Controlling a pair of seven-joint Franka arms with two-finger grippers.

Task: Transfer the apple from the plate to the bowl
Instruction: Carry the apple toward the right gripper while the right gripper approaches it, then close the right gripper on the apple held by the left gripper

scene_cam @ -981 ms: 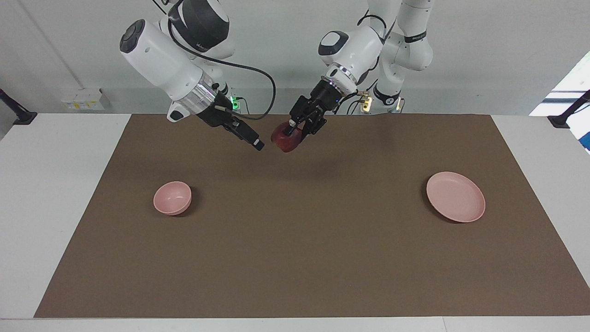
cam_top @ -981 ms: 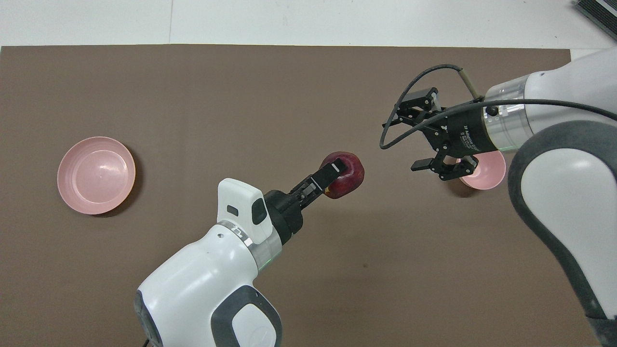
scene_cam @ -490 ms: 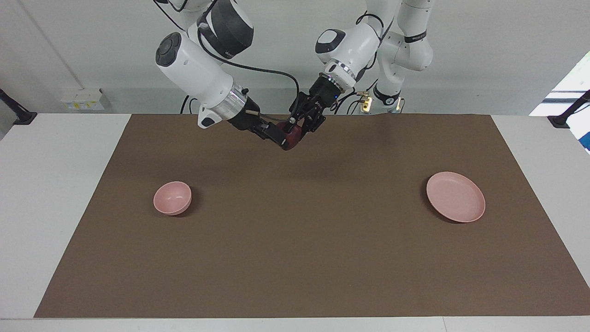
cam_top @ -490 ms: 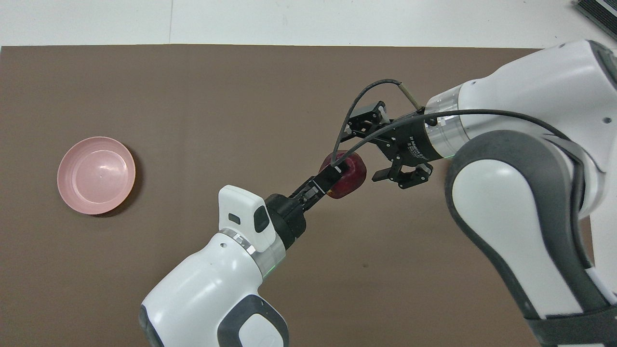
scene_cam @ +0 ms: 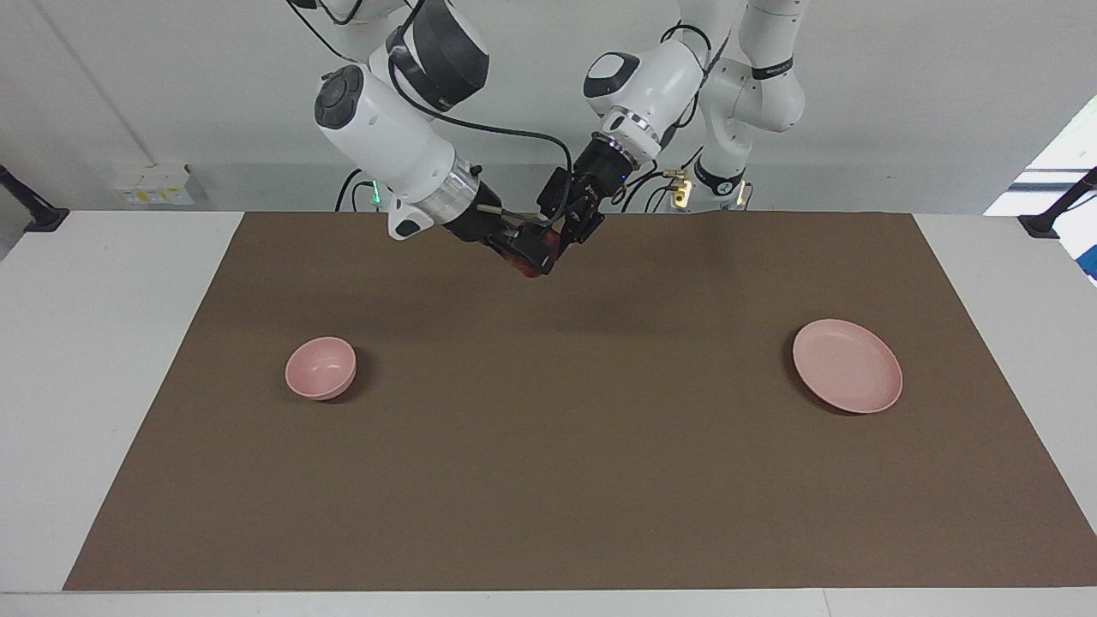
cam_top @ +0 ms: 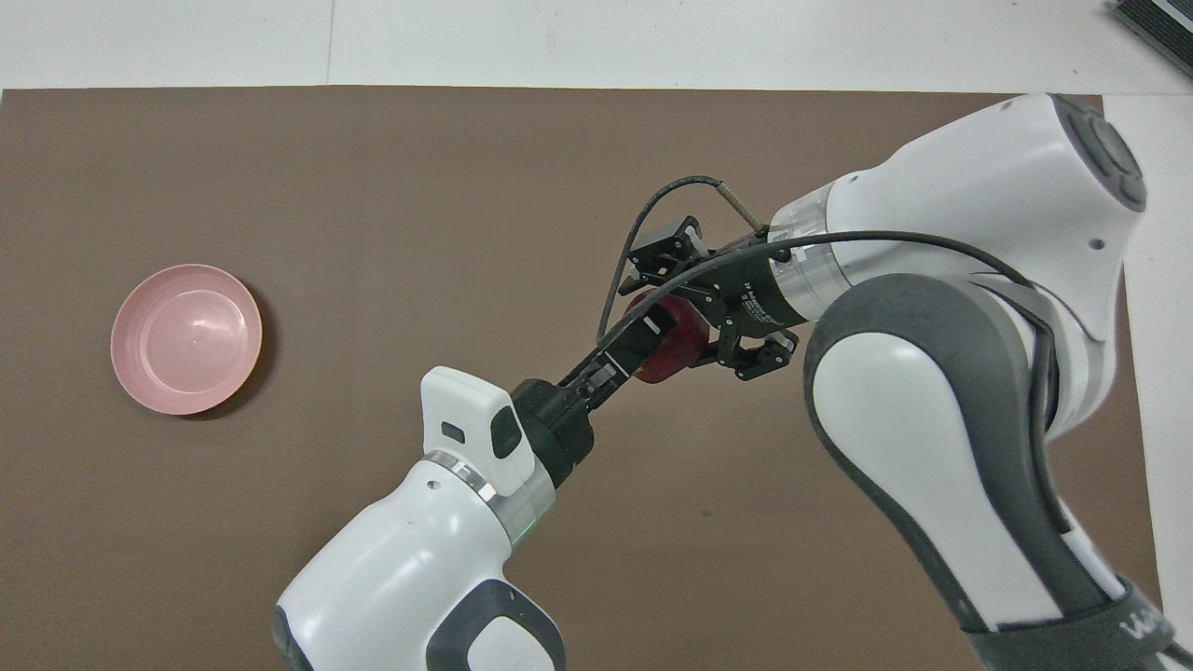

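Holding the apple [cam_top: 673, 337] aloft over the brown mat [scene_cam: 548, 480], your left gripper [cam_top: 652, 328] clamps it, while the right gripper [cam_top: 694, 312] straddles it, fingers spread. Being round, it shows no clear long axis.

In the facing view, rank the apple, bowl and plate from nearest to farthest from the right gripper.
1. The apple, at the right gripper itself, above the mat's middle, where the left gripper also meets it.
2. The bowl, toward the right arm's end of the table.
3. The plate, toward the left arm's end.
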